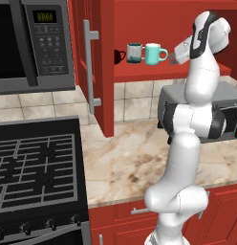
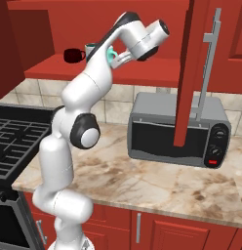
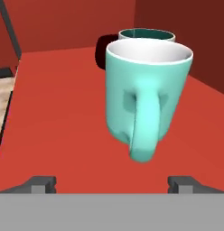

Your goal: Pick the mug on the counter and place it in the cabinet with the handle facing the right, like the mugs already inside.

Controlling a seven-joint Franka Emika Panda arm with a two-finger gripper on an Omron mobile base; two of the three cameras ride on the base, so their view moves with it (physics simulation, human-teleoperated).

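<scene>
The mint-teal mug (image 1: 153,54) stands upright on the red shelf of the cabinet (image 1: 139,72), its handle (image 1: 163,53) pointing right toward my hand. My gripper (image 1: 174,59) hovers just right of it, open, with its fingertips (image 3: 41,184) spread wide and touching nothing. From the hand, the mug (image 3: 145,90) sits straight ahead with its handle (image 3: 144,131) facing the camera. Left of it on the shelf are the white mug with a dark teal inside (image 1: 134,52) and the small black mug (image 1: 119,56). Below lies the beige marbled counter (image 1: 130,158).
The cabinet's open door with a long grey bar (image 1: 91,64) hangs left of the shelf, another door (image 2: 191,73) to the right. A grey toaster oven (image 2: 176,132) sits on the counter under the shelf. A black stove (image 1: 37,167) and microwave (image 1: 34,43) are at the left.
</scene>
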